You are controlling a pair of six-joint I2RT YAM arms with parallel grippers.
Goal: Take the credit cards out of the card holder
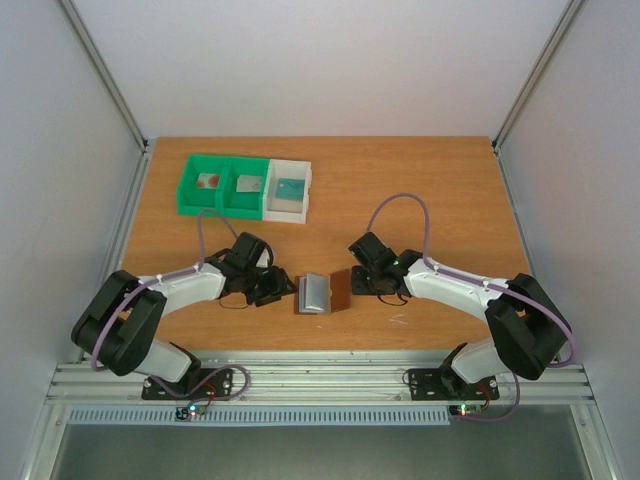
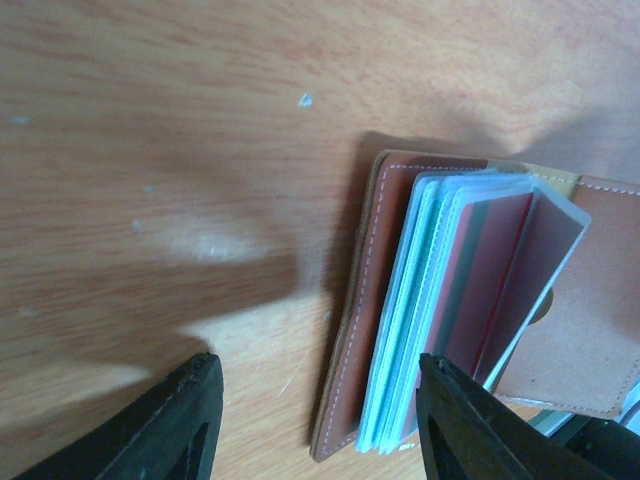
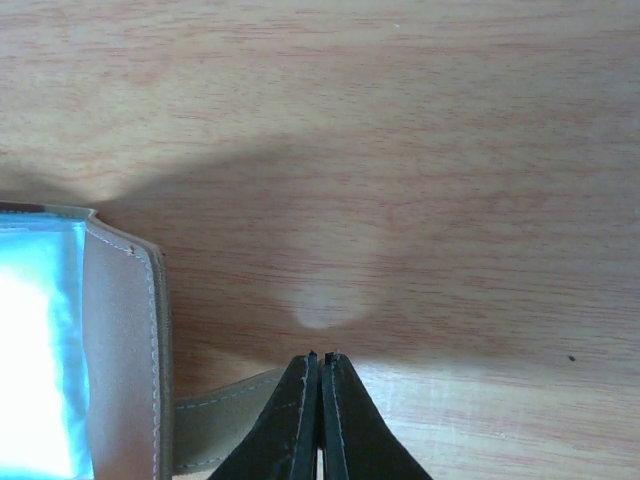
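**Three cards [image 1: 248, 183] in bins, card holder [image 1: 320, 293] splayed wide**

Three bins stood at the back left of the bench [image 1: 420, 190], two green bins [image 1: 222, 186] and one white bin [image 1: 289, 190]. Each had one card lying in it. The card holder lay open at the near middle, between the two arms. Its brown cover was down, and a fan of clear sleeves [image 2: 430, 300] rose from the spine.

The left pincer [image 2: 320, 375] was released. Its jaws stood apart, straddling the holder's left cover edge and the sleeve fan, and clamped on nothing visible. The right pincer [image 3: 320, 362] was clenched on nothing, its tips over the holder's tan strap [image 3: 225, 415]. Whether they touched the strap could not be told.

Reddish and grey faces showed through the sleeves, so more cards probably sat inside. A card would be light, stiff and slick. It would be best taken by a short exposed edge and drawn straight along its pocket. The sleeves looked floppy and the holder light, so it would likely drag along unless pinned by the strap or cover.

Open bench lay to the left of the holder and beyond it. The bins sat well apart from it, and the arms crowded only the holder's two flanks.
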